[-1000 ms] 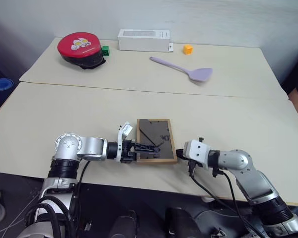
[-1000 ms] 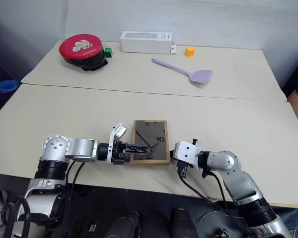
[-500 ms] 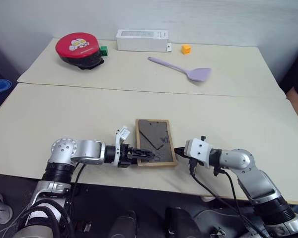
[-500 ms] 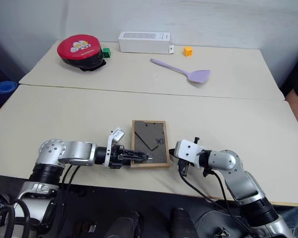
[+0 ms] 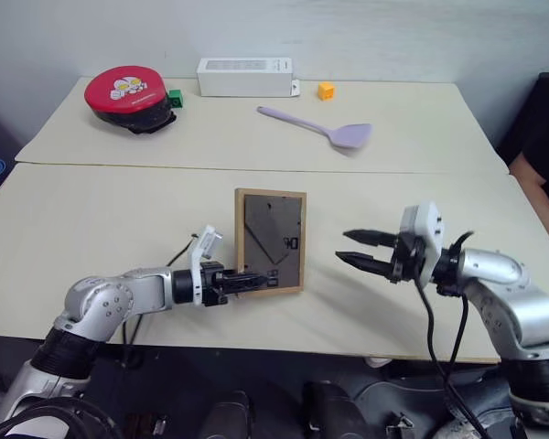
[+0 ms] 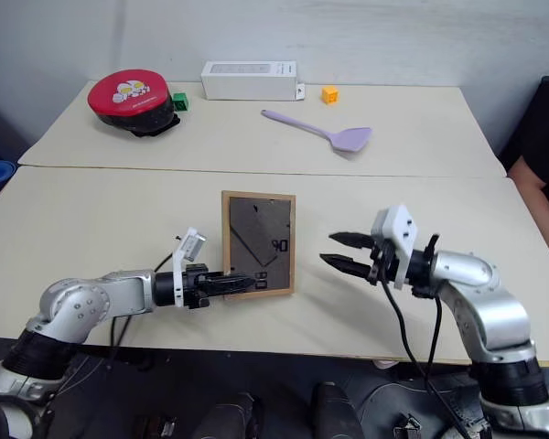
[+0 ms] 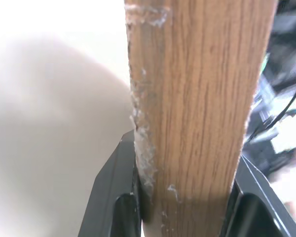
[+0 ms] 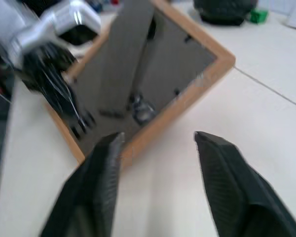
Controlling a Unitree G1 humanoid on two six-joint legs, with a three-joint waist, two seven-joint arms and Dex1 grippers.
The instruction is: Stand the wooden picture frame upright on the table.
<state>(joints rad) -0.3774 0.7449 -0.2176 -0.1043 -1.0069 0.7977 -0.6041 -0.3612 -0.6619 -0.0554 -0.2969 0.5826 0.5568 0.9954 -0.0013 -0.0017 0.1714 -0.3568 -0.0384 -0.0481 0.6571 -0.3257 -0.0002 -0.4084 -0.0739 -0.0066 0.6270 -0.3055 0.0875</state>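
Since a second ago the right gripper (image 5: 359, 251) is lifting away with fingers spread, released, while the frame is tipping up. The left gripper (image 5: 249, 281) is clamping the wooden picture frame (image 5: 271, 240) by its left side near the lower corner, dark back panel showing, above the worktop (image 5: 119, 210).

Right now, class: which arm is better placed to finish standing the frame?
Left. The left gripper is clamped on the light-wood picture frame's left side near the lower corner, while the right gripper hangs open beside it, touching nothing.

Even bright light, soft shadows, wrist views blurred, one glaring white
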